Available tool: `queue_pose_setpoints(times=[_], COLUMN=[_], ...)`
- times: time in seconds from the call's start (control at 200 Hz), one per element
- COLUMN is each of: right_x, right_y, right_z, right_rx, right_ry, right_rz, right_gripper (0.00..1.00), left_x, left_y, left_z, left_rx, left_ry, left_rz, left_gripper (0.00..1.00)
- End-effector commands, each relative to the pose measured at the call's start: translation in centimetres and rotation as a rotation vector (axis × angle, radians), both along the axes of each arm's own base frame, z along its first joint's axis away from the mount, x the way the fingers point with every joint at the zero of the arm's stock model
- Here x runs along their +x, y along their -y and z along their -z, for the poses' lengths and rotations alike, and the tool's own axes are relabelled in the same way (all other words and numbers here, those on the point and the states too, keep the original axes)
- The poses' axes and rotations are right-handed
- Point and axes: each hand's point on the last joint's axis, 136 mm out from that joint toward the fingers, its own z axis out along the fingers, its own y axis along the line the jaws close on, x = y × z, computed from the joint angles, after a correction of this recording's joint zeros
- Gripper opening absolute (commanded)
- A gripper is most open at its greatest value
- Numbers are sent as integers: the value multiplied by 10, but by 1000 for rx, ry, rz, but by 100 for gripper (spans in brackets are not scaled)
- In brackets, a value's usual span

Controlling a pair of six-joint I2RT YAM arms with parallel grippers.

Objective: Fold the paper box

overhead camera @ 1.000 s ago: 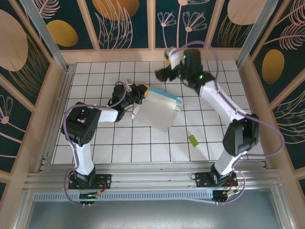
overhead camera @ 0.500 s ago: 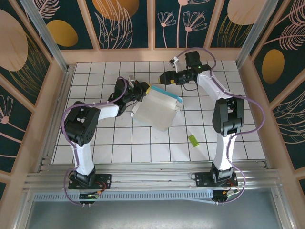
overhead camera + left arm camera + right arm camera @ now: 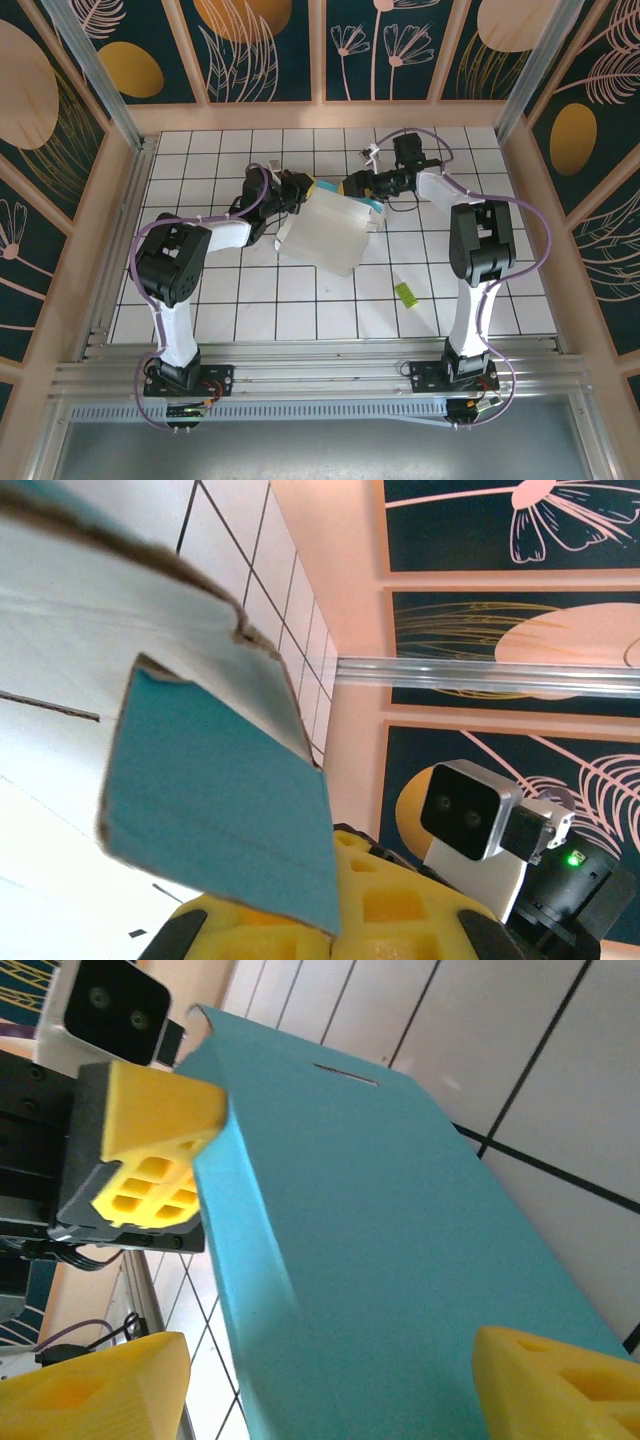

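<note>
The paper box (image 3: pixel 328 232) lies tilted mid-table, white face up, with a turquoise edge (image 3: pixel 352 200) along its far side. My left gripper (image 3: pixel 298 190) is shut on its far-left corner. In the left wrist view the yellow pads (image 3: pixel 420 910) pinch a turquoise flap (image 3: pixel 220 810) under the white card (image 3: pixel 60 680). My right gripper (image 3: pixel 356 186) reaches in from the right at the turquoise edge. In the right wrist view the right gripper (image 3: pixel 330 1390) is open, and its yellow fingertips (image 3: pixel 90 1390) stand either side of the turquoise panel (image 3: pixel 400 1250).
A small lime-green strip (image 3: pixel 405 293) lies on the tiles to the right of the box. A wooden wall (image 3: pixel 320 116) borders the far side just behind both grippers. The left gripper's yellow finger (image 3: pixel 150 1150) sits close to the right gripper.
My right arm has swung down from near the back wall and brought its gripper to the box's turquoise edge. The left gripper has kept its hold and barely shifted.
</note>
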Motion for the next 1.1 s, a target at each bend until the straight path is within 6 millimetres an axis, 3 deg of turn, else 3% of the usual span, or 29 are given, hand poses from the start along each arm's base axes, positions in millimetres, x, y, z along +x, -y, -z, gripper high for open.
queue_pose_setpoints(times=[0.0,0.38,0.786,0.941,1.096], right_x=[1,4,16,16,19], right_y=[-6,-15,-25,-27,-25], right_z=[-18,-6,9,13,17], right_rx=[63,59,57,45,27], right_ry=[27,25,3,4,0], right_rz=[-15,-27,-36,-35,-21], right_gripper=[74,73,59,57,56], left_x=[1,2,2,2,0], left_y=[2,7,5,4,-7], left_z=[-11,-12,-12,-10,-16], left_rx=[-13,-15,-6,12,48], left_ry=[20,18,14,12,32], left_rz=[-18,-2,-14,-17,-64], left_gripper=[0,1,3,13,38])
